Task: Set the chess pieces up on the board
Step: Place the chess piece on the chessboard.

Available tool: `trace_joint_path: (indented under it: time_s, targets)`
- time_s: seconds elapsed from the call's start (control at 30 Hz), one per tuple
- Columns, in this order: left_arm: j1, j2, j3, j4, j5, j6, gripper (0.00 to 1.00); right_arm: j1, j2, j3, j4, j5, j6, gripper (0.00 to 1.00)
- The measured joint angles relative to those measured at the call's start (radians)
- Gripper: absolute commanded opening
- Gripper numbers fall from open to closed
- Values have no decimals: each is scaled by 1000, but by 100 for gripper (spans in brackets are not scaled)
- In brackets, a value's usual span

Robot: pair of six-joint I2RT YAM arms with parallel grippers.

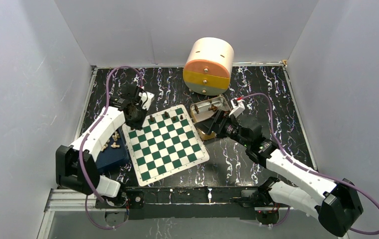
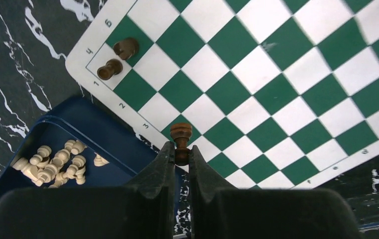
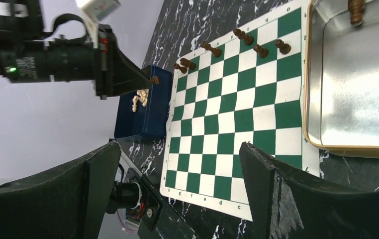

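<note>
Left arm (image 1: 103, 130) stretches forward, left gripper (image 2: 180, 149) pinching a dark chess piece (image 2: 181, 132) — right arm (image 1: 292, 172) angles inward, right gripper (image 3: 177, 149) fingers spread wide.

Board (image 2: 257, 94) border: 1, 2, 3 (ranks).

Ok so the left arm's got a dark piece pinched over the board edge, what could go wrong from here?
The left end effector grips the dark piece only by its upper part, right by the board edge; a slip could drop it into the blue tray among the white pieces. Setting it down near the two corner pieces might tip them.
</note>
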Motion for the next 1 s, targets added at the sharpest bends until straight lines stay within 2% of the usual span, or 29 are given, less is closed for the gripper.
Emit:
trace_joint_path:
  time_s: [0.5, 1.0]
  targets:
    - [133, 200, -84, 63, -20, 26, 0, 0, -53, 0, -52, 26, -52, 99]
    - [166, 225, -103, 116, -46, 26, 0, 0, -54, 0, -52, 26, -52, 99]
